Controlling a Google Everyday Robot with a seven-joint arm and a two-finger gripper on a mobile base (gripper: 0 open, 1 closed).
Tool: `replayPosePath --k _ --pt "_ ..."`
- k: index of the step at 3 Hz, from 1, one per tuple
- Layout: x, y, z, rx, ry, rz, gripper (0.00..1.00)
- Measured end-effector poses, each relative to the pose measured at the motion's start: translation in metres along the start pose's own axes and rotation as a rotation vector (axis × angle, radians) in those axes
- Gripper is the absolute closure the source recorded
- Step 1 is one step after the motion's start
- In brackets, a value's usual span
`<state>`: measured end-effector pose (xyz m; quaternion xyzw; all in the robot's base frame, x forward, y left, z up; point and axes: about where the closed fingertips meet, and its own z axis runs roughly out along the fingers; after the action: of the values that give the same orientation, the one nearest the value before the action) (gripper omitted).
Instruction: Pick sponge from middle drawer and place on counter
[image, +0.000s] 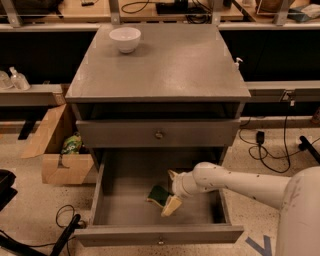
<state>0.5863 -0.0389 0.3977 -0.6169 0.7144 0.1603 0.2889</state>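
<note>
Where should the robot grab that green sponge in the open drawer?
Probably by its thin side edges, coming from above and the right, where the open gripper sits right beside it. The sponge lies low on the open drawer floor, green face up.
</note>
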Motion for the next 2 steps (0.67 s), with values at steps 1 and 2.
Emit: replayPosePath --k 1,2 --pt "0.015 0.004 0.016 -0.016 0.03 0.027 0.14" --pt "0.021 0.011 0.03 -0.024 0.043 0.042 0.36"
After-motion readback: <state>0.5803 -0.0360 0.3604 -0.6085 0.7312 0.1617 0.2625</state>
